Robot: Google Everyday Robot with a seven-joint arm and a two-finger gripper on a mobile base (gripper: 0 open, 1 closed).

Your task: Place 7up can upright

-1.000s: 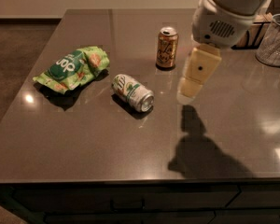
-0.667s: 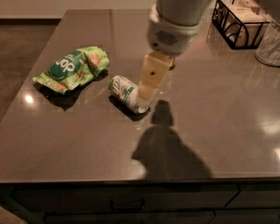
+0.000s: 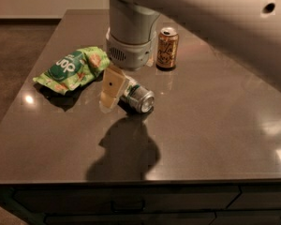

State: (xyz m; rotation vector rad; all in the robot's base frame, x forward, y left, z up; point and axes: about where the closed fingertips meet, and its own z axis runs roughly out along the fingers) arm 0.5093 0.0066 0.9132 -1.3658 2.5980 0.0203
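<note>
The 7up can (image 3: 139,97) lies on its side near the middle of the dark table (image 3: 210,125), its silver end facing front right. It is silver-white with green marks. My gripper (image 3: 114,91) hangs from the grey wrist (image 3: 130,36) and is still a little above the can's left end, not touching it. The far end of the can is hidden behind the gripper.
A green snack bag (image 3: 74,69) lies to the left of the can. A gold-brown can (image 3: 167,48) stands upright behind it. My arm (image 3: 215,18) crosses the top of the view. The table's front edge (image 3: 131,181) is close.
My arm has swung from the right side of the table leftward and down toward the lying can. The can, the bag and the brown can have not moved.
</note>
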